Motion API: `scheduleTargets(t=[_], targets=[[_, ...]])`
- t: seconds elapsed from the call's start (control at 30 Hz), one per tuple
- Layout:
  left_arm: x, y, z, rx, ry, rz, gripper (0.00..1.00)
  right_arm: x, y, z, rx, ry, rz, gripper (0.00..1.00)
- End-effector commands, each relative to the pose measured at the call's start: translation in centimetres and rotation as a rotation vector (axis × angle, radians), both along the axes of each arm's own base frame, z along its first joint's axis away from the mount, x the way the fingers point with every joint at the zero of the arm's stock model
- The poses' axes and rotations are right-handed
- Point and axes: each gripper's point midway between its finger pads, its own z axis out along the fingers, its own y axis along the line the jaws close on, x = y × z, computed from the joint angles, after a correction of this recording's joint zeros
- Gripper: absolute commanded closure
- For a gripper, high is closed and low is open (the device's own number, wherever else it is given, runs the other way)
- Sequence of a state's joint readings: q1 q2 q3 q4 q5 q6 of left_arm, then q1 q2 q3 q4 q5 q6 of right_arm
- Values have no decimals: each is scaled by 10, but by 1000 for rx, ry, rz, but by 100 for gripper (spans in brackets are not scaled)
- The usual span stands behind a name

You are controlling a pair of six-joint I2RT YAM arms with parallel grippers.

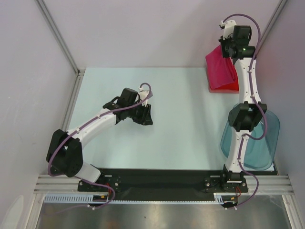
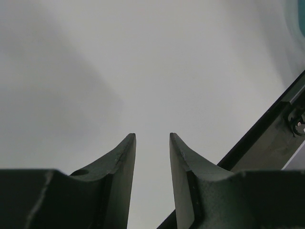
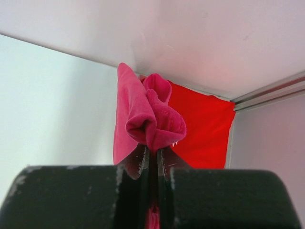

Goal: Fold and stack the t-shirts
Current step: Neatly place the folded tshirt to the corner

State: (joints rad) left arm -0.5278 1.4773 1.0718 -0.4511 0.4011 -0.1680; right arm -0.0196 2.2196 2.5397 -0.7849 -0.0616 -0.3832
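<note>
At the far right corner of the table [image 1: 181,105], the magenta-pink t-shirt [image 3: 152,119] hangs bunched from the right gripper [image 3: 153,152], which is clamped on a fold of it, over the red t-shirt [image 3: 205,124] lying flat. A good placement likely means lowering slowly, matching edges to the red one, and releasing only once the cloth rests. The left gripper [image 2: 152,138], jaws part-open and empty, hovers mid-table, well apart.

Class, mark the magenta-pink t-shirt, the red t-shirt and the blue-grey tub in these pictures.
magenta-pink t-shirt [image 3: 153,119]: right wrist view, on the bunched cloth.
red t-shirt [image 3: 205,126]: right wrist view, on its flat middle.
blue-grey tub [image 1: 270,143]: top external view, on its right side.
</note>
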Motion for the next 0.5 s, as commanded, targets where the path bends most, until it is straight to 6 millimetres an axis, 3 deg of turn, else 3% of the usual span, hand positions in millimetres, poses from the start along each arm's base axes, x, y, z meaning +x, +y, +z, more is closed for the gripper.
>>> scheduleTargets(t=[0.0,0.47], targets=[[8,-5,13,-41,-21,1,60,13,-7,18,5,-85,10,100],[14,-7,6,-30,3,11,60,34,-29,-13,1,-73,12,100]])
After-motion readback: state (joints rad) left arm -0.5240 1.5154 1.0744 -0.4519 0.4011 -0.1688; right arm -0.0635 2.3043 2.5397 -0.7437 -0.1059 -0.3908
